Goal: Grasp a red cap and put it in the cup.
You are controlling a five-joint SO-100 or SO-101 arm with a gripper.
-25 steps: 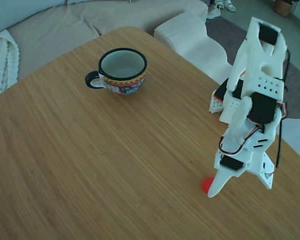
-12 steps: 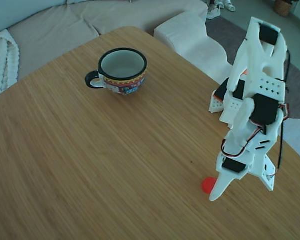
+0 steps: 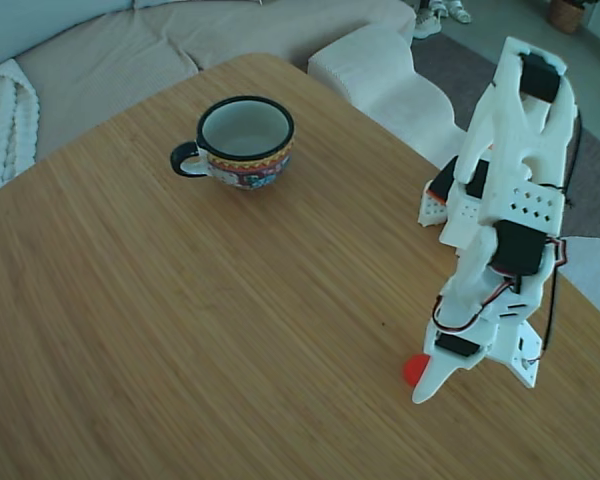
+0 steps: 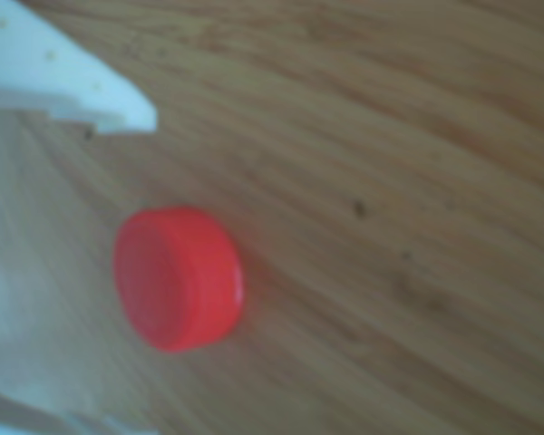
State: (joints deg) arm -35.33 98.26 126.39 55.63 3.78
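Note:
The red cap (image 3: 413, 369) lies flat on the wooden table near its front right edge, small and round. In the other view the red cap (image 4: 178, 277) sits between two white fingers, one fingertip (image 4: 91, 91) above it and the other just showing at the bottom left corner. My gripper (image 3: 418, 388) points down at the table right beside the cap, and my gripper (image 4: 122, 272) is open, with gaps between the cap and both fingers. The cup (image 3: 243, 141), white inside with a dark rim, dark handle and patterned band, stands upright far off at the back left.
The white arm (image 3: 510, 200) rises from its base at the table's right edge. A beige sofa (image 3: 130, 50) and a white cushion (image 3: 380, 70) lie beyond the table's far edge. Bare wood (image 3: 230, 300) stretches between cap and cup.
The arm has leaned slightly lower over the cap, its fingertip shifting a little left. Cap and cup have not moved.

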